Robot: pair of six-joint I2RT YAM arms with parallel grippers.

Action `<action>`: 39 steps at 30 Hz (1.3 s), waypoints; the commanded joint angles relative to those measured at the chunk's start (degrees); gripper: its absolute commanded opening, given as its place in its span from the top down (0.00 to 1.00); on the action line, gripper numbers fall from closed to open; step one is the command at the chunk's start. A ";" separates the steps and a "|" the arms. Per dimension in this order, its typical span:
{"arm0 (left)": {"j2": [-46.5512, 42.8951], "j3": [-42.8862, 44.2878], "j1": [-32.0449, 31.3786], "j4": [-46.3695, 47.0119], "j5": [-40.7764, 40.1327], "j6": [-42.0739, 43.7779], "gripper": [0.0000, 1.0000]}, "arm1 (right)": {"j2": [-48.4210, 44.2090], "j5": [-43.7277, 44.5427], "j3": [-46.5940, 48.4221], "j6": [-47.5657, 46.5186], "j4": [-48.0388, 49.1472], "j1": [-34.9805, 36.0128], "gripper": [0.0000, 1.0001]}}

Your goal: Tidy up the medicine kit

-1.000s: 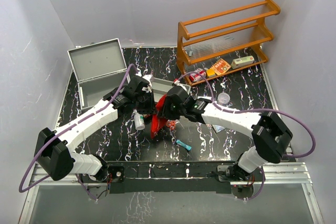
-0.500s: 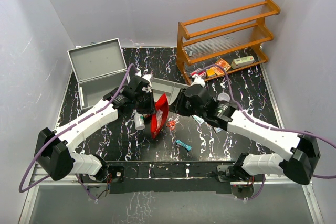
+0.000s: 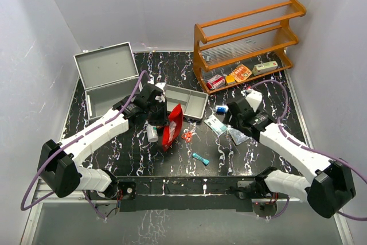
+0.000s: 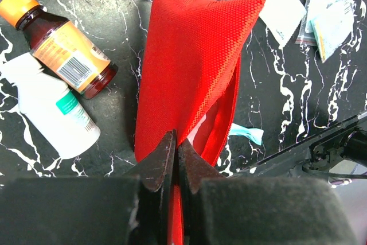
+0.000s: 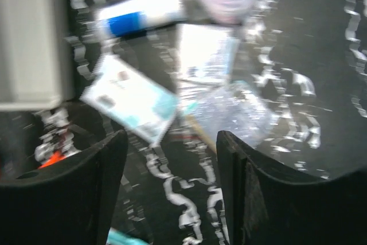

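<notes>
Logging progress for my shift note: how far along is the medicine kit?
Done: the grey case is open, a grey tray sits near it, and nothing is visibly packed. In hand: the left tool is shut on the red pouch; the right tool hangs open over the packets. Left: amber bottle, white bottle, scissors and packets lie loose on the table.

woven red cloth pouch (image 4: 195, 73)

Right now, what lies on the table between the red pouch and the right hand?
In the top view, small red-handled scissors and a white-and-teal flat packet lie between the red pouch and the right hand.
</notes>
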 commanded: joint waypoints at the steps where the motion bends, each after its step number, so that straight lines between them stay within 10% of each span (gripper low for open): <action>1: -1.50 0.53 0.19 -2.16 -0.98 0.72 1.00 | 0.19 -0.37 -3.69 -2.48 0.98 -8.91 0.36; 26: 1.60 -0.03 0.22 3.11 2.68 0.08 1.00 | 4.81 -28.81 -11.35 -6.64 11.13 -15.69 0.66; 39: 0.44 -1.81 0.20 4.76 3.39 0.15 1.00 | 6.64 -11.47 -4.01 -13.11 3.03 -15.66 0.60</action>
